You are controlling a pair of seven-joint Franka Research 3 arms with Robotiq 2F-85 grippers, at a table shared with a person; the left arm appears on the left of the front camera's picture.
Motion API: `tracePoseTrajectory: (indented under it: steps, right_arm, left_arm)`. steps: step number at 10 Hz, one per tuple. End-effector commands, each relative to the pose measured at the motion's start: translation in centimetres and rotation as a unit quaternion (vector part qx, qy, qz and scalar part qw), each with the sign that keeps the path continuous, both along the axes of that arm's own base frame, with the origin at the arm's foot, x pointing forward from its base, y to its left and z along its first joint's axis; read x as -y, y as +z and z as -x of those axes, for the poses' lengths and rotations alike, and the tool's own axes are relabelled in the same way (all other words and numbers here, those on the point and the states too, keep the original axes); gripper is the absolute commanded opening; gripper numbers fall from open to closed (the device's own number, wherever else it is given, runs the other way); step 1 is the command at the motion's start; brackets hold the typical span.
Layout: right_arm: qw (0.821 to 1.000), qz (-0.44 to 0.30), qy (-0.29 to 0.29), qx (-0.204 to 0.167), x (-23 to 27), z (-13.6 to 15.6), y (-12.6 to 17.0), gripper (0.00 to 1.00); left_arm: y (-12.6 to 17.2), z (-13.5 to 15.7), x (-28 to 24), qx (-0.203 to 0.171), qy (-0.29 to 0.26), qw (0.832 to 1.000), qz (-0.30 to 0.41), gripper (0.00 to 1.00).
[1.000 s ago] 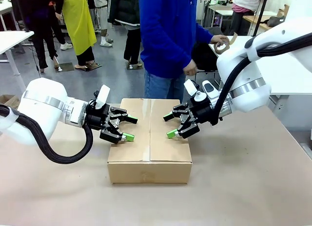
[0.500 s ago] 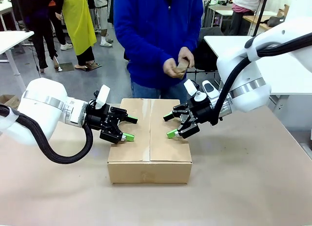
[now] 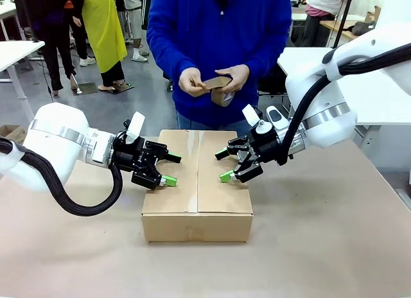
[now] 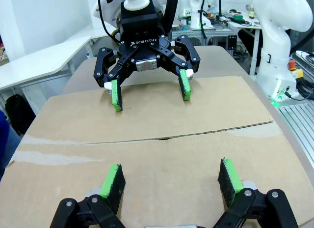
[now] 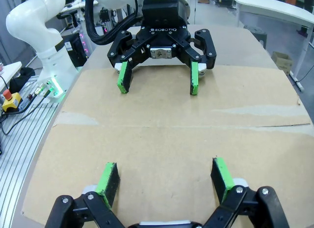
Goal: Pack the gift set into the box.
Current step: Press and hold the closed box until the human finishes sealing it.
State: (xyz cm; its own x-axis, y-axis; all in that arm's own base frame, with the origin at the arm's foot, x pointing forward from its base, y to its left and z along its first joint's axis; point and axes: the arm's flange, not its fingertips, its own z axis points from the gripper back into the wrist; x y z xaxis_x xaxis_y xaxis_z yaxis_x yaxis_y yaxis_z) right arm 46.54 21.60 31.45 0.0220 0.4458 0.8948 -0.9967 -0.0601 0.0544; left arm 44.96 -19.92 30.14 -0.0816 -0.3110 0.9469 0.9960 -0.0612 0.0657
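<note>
The brown cardboard box (image 3: 197, 185) sits in the middle of the table with its top flaps closed and clear tape along part of the centre seam. My left gripper (image 3: 172, 169) hovers open over the box's left flap. Facing it across the seam, my right gripper (image 3: 223, 165) is open above the right flap. In the left wrist view my own left gripper (image 4: 171, 179) spreads over the box (image 4: 162, 149), with the right gripper (image 4: 149, 90) opposite. The right wrist view mirrors this: right gripper (image 5: 167, 179), box (image 5: 167, 134), left gripper (image 5: 158, 80). The gift set is hidden.
A person in a blue top stands at the far edge, both hands holding a brown tape roll (image 3: 218, 87) above the box's far end. White tables stand at the left (image 3: 16, 51) and right (image 3: 379, 92). Bare tabletop (image 3: 321, 246) surrounds the box.
The person has stepped to the middle behind the box and brought both hands together on the tape roll. Neither arm has moved.
</note>
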Motion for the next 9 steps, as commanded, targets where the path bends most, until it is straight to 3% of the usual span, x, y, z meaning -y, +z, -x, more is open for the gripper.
tracePoseTrajectory:
  steps: [1,9]
  right_arm:
    - [1.000,-0.002,-0.008,-0.004,-0.01,0.27,-0.37,1.00]
    - [1.000,-0.002,-0.008,-0.004,-0.01,0.27,-0.37,1.00]
  left_arm:
    - [-0.34,0.23,-0.31,0.008,-0.004,1.000,0.003,1.00]
    - [-0.34,0.23,-0.31,0.008,-0.004,1.000,0.003,1.00]
